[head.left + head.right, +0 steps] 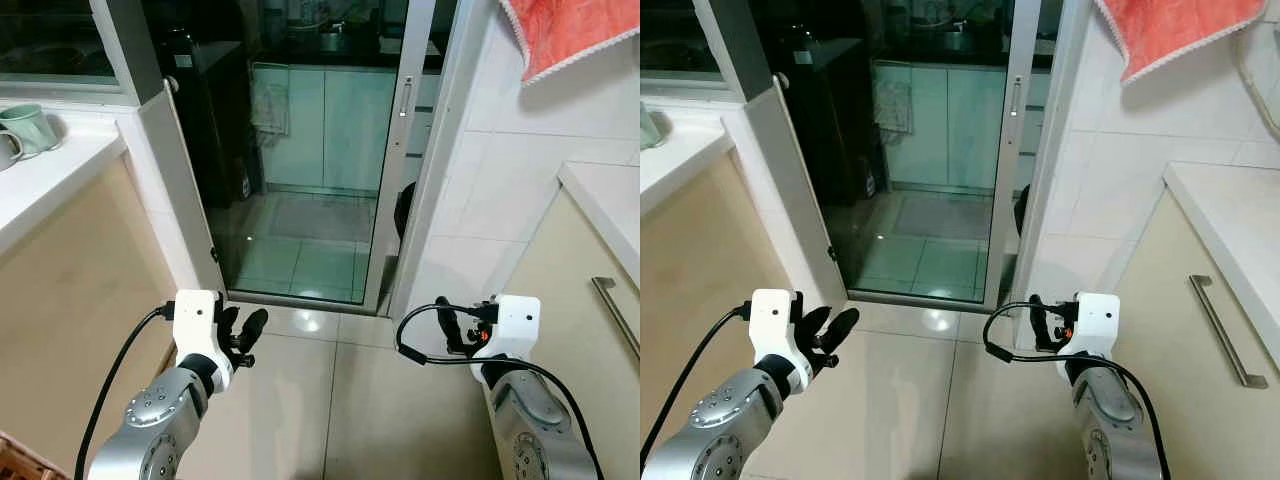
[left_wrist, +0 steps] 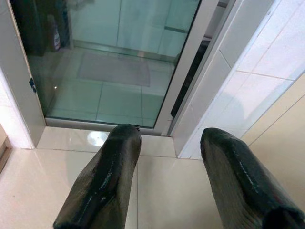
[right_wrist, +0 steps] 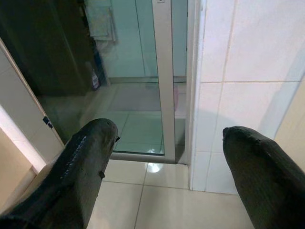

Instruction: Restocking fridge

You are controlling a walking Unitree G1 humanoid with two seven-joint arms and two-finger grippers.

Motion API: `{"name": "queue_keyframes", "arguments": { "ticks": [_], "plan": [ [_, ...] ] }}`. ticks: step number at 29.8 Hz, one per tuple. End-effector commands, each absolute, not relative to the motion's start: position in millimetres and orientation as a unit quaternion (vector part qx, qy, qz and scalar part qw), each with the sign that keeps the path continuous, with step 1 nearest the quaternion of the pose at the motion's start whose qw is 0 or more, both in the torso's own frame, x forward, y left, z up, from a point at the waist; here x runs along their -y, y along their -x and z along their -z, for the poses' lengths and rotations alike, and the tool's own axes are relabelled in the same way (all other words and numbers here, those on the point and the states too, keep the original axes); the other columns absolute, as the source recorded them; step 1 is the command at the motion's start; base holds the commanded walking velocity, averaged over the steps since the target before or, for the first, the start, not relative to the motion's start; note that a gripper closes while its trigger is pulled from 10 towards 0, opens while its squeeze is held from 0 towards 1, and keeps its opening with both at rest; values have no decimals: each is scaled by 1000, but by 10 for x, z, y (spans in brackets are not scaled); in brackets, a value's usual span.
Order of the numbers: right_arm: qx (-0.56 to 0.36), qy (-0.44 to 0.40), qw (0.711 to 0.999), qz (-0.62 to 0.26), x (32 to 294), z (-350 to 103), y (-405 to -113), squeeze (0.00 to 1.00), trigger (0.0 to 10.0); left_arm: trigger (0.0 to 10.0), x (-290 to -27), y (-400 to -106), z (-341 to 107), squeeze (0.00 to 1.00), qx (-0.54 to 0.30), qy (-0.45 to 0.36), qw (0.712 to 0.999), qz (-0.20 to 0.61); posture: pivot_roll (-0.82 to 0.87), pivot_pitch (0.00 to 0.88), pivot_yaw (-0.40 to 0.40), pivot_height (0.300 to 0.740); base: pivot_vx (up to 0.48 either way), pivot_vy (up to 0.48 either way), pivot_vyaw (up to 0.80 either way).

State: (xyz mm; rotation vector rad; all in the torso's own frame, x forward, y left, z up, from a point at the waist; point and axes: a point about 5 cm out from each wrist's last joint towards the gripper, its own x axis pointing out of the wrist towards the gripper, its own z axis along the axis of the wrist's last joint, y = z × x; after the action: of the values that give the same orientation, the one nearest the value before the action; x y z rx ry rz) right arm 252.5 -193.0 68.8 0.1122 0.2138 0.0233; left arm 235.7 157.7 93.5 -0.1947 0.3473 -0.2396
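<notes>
I am holding both my left gripper [image 1: 243,331] and right gripper [image 3: 167,167] with fingers spread wide, gripping nothing, over the glossy beige tiled floor [image 1: 330,400]. The aluminium-framed glass sliding door [image 1: 320,150] is standing straight ahead between them; no fridge is visible.

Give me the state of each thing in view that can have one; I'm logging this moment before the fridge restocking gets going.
Left gripper: open, empty, held over the floor.
Right gripper: open, empty, held over the floor.
Glass sliding door: partly slid aside, dark gap at its right edge.
Green mug: upright on the white counter.
Red cloth: hanging against the tiled wall.
Cabinet handle: cabinet front shut.
</notes>
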Motion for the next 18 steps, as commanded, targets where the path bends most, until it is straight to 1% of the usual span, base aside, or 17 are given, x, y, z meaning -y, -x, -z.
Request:
{"name": "queue_keyframes", "arguments": {
  "ticks": [1, 2, 5, 8, 11, 15, 17, 18],
  "plan": [
    [-94, -38, 995, -17, 1909, -770, -2666, 82, 10000, 10000, -1681, -2481, -969, 0, -171, 69, 977, 106, -130, 0, 44, 736, 0, 0, 0],
    [-92, -41, 995, -20, 1888, -784, -2697, 78, 10000, 10000, -1786, -2542, -1015, 0, -171, 68, 979, 93, -109, 0, 39, 736, 0, 0, 0],
    [-87, -45, 995, -23, 1856, -814, -2701, 78, 10000, 10000, -1865, -2531, -1035, 0, -177, 71, 978, 87, -82, 0, 41, 736, 0, 0, 0],
    [-87, -49, 995, -27, 1839, -816, -2671, 82, 10000, 10000, -1867, -2457, -1015, 0, -187, 69, 976, 91, -59, 0, 38, 736, 0, 0, 0],
    [-99, -59, 993, -24, 1848, -772, -2623, 78, 10000, 10000, -1844, -2396, -1008, 0, -187, 75, 976, 86, -48, 0, 2, 736, 0, 0, 0],
    [-104, -50, 992, -41, 1827, -769, -2638, 82, 10000, 10000, -1835, -2404, -1009, 0, -182, 80, 977, 79, -46, 0, -15, 736, 0, 0, 0],
    [-99, -47, 993, -48, 1818, -812, -2674, 82, 10000, 10000, -1859, -2417, -1035, 0, -176, 81, 978, 79, -46, 0, -20, 736, 0, 0, 0],
    [-95, -46, 993, -48, 1827, -843, -2707, 82, 10000, 10000, -1910, -2444, -1081, 0, -165, 76, 981, 74, -45, 0, -29, 736, 0, 0, 0]
  ]
}}
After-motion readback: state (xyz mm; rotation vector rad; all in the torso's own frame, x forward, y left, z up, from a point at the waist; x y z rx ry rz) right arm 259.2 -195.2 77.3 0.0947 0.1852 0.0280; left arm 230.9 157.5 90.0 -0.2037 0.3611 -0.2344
